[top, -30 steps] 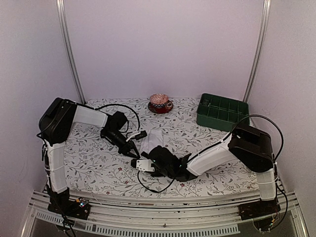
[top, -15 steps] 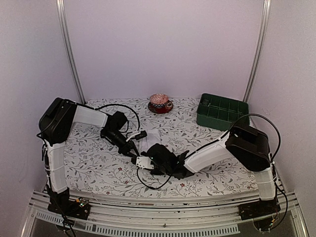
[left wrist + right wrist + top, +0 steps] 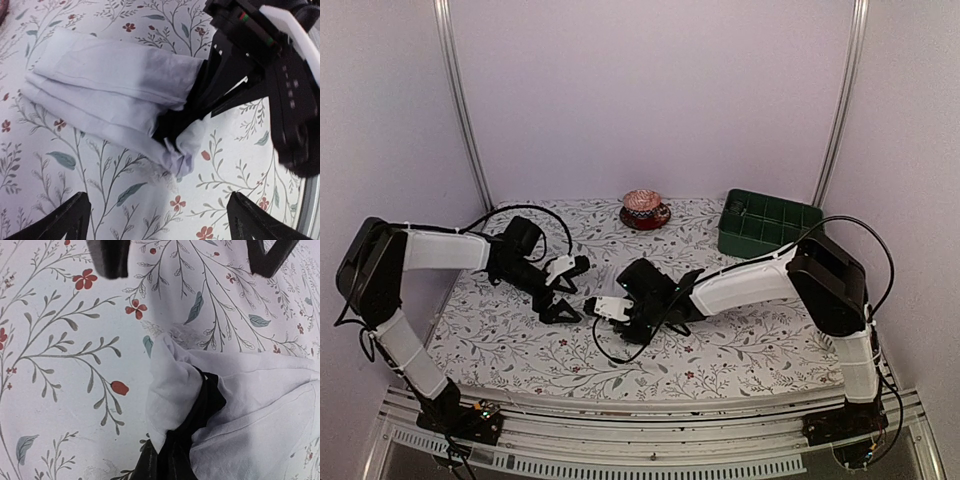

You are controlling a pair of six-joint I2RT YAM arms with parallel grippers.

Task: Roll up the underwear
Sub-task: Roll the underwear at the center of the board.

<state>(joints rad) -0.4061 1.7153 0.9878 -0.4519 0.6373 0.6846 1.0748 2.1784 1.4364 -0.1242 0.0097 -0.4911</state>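
The white underwear (image 3: 115,95) lies folded into a long bundle on the floral cloth, with black trim (image 3: 175,125) showing at its near end. My right gripper (image 3: 167,465) is shut on that end, pinching the white cloth (image 3: 240,405) and black trim (image 3: 200,410) between its fingers. My left gripper (image 3: 165,225) stands open a short way off the bundle with nothing between its fingertips (image 3: 65,220). From above, the left gripper (image 3: 570,290) faces the right gripper (image 3: 602,303), which hides most of the underwear.
A green compartment bin (image 3: 770,228) stands at the back right. A pink cup on a saucer (image 3: 643,208) sits at the back middle. The floral table cover (image 3: 510,340) spreads around both arms. Cables loop beside each wrist.
My left gripper opened, let go of the cloth and drew back to the left. My right gripper shut on the underwear's end and stayed roughly in place.
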